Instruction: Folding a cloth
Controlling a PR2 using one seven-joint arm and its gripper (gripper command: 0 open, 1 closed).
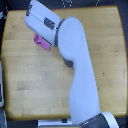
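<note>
With the gripper [36, 31] state hidden, the pink cloth [41, 43] beneath the arm [75, 60] risks bunching unseen on the wooden bench [30, 85].

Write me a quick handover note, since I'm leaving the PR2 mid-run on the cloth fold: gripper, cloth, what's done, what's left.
Gripper: over the table's far corner on the exterior view's left, right above the cloth; open or shut cannot be told from this view.
Cloth: only a small pink patch shows from under the arm on the wooden table; the rest is hidden.
Done: cannot be judged; any fold is covered.
Left: check the cloth once the arm clears, then finish the fold if needed.
</note>
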